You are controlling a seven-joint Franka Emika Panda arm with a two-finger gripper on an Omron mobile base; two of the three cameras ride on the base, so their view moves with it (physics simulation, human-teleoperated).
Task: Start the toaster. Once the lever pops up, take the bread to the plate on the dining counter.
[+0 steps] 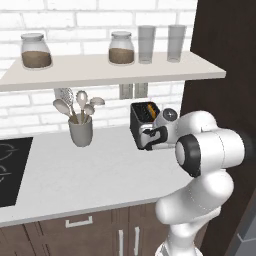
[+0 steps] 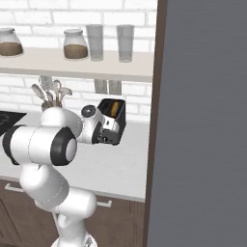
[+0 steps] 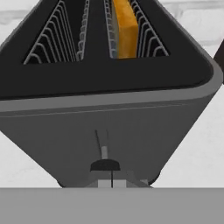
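Tool (image 1: 152,139) of white robot arm sits low against front face of small boxy dark grey-black toaster (image 1: 143,114); finger spacing can't be read, tips hidden vs. toaster face. Hand view: toaster's black lever tab (image 3: 105,165) sits in its vertical slot, not yet pushed down, directly ahead of tool. Thin tan-orange bread slice (image 3: 125,30) stands upright in right-hand slot, wire guides either side; left-hand slot holds nothing. Toaster stands on white table (image 1: 90,175) near brick wall, beside dark cabinet panel. Grey utensil cup (image 1: 81,131) w/ spoons stands well apart, left of toaster. Black hob (image 1: 12,170) at table's far left. Shelf (image 1: 100,70) above carries jars, glasses.
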